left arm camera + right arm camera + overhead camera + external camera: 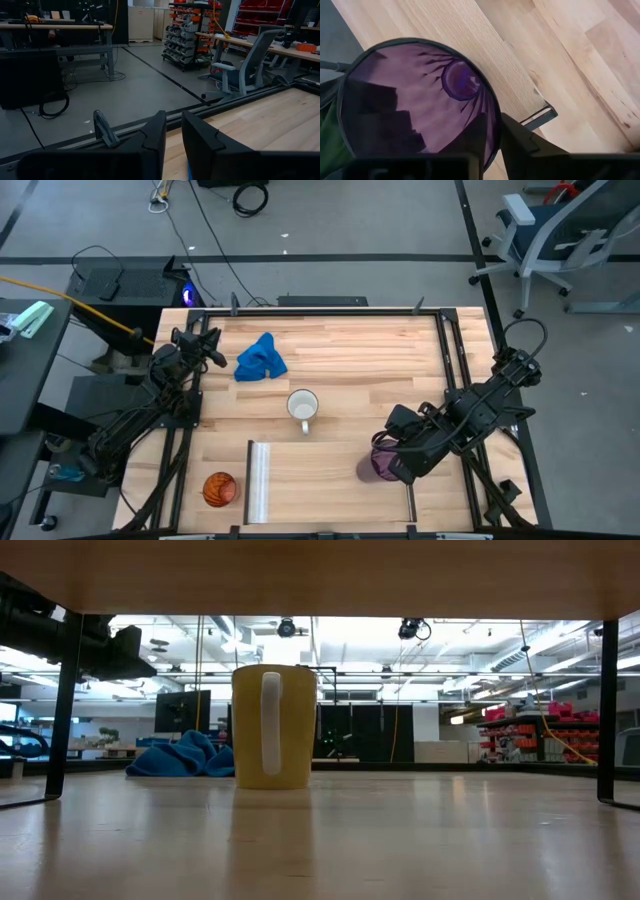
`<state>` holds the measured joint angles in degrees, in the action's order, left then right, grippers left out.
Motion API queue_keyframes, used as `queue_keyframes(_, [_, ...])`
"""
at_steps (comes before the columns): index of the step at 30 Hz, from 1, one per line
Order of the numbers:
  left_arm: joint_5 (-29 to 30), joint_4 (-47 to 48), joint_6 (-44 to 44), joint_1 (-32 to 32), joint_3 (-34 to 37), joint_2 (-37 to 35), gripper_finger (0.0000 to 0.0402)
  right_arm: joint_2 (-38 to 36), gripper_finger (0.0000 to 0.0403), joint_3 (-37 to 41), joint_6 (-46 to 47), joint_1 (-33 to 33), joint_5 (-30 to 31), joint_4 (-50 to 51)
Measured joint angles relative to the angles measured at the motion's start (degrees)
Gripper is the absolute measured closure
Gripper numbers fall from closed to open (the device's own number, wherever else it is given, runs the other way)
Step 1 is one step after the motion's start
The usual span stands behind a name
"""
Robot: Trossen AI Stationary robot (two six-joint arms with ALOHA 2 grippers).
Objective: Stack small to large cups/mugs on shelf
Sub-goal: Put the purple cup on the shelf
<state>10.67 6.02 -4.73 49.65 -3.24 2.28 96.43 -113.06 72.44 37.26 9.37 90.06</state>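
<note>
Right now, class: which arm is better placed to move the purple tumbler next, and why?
Right. The right gripper is already at the tumbler, its fingers pinching the rim. The left gripper sits at the far left edge, near the blue cloth.

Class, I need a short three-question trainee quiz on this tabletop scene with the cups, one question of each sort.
1. True or false: the right gripper grips the purple tumbler by its rim.
2. What lies nearest the left gripper: A) orange cup B) blue cloth C) white mug?
3. Fill in: the mug's handle points toward the table's ____ edge in the high view.

Key: 1 true; 2 B; 3 near.
</note>
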Motion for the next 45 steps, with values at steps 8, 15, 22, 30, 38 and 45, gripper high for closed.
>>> queue_keyframes(8, [0.0,0.0,0.0,0.0,0.0,0.0,0.0327,0.0,0.0322,0.0,0.0,0.0,-0.3,0.0])
queue_keyframes(15, [0.0,0.0,0.0,0.0,0.0,0.0,0.0327,0.0,0.0311,0.0,-0.3,1.0,-0.3,-0.1])
queue_keyframes(22, [0.0,0.0,0.0,0.0,0.0,0.0,0.0322,-0.1,0.0306,-0.6,-0.4,2.4,1.7,-1.0])
queue_keyframes(30, [0.0,0.0,0.0,0.0,0.0,0.0,0.0322,-0.1,0.0306,-0.6,-0.6,2.4,2.1,-1.1])
queue_keyframes(38, [0.0,0.2,0.0,0.0,0.0,0.0,0.0314,-0.1,0.0306,-0.6,-3.1,2.4,3.7,-3.6])
queue_keyframes(45, [0.0,0.3,0.0,0.0,0.0,0.0,0.0318,-0.2,0.0306,-0.6,-3.3,2.4,4.0,-4.0])
